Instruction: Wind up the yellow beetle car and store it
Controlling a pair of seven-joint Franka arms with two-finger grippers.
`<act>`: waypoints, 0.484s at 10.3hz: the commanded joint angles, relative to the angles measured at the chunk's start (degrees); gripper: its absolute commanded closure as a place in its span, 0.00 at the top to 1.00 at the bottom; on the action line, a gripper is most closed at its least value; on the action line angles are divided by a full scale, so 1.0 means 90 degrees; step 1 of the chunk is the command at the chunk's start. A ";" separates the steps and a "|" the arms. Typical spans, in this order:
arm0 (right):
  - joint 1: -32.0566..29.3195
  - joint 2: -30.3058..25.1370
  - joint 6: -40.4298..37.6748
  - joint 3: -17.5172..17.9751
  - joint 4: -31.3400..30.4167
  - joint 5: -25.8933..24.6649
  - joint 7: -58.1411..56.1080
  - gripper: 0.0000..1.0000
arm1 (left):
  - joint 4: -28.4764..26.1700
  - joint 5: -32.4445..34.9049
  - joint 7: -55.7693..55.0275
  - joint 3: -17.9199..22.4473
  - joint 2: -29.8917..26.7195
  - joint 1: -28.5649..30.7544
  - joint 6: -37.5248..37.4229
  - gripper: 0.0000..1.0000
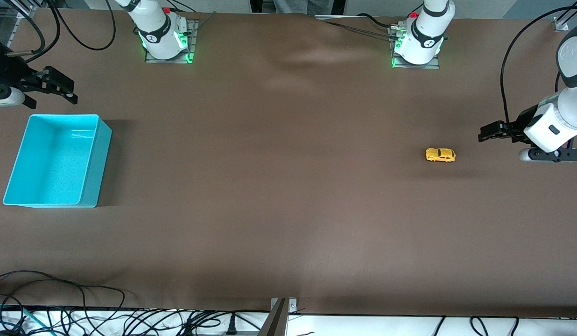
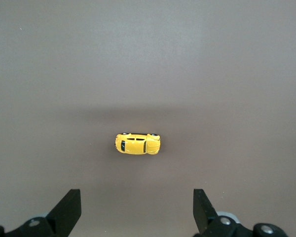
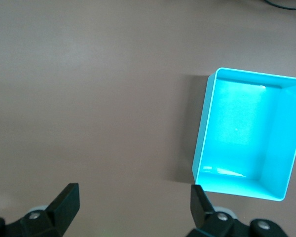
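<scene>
On the brown table [image 1: 279,186] the yellow beetle car [image 1: 440,155] lies lengthwise along the table; both grippers' fingers spread wide, empty.

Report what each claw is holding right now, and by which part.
Nothing is held. The left claw and right claw are both open and empty; the yellow beetle car sits untouched on the table.
</scene>
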 commanded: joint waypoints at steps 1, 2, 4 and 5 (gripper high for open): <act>-0.0007 0.0028 -0.0122 -0.0027 0.0122 -0.0062 -0.0113 1.00 | 0.0014 -0.0105 0.0129 0.0021 -0.0041 0.0016 -0.0051 1.00; -0.0007 0.0028 -0.0122 -0.0027 0.0122 -0.0062 -0.0113 1.00 | 0.0014 -0.0096 0.0158 0.0021 -0.0050 0.0016 -0.0051 1.00; -0.0007 0.0028 -0.0122 -0.0027 0.0112 -0.0062 -0.0113 1.00 | 0.0014 -0.0086 0.0197 0.0021 -0.0041 0.0016 -0.0051 1.00; -0.0007 0.0028 -0.0122 -0.0027 0.0102 -0.0062 -0.0113 1.00 | 0.0014 -0.0086 0.0197 0.0021 -0.0041 0.0016 -0.0051 1.00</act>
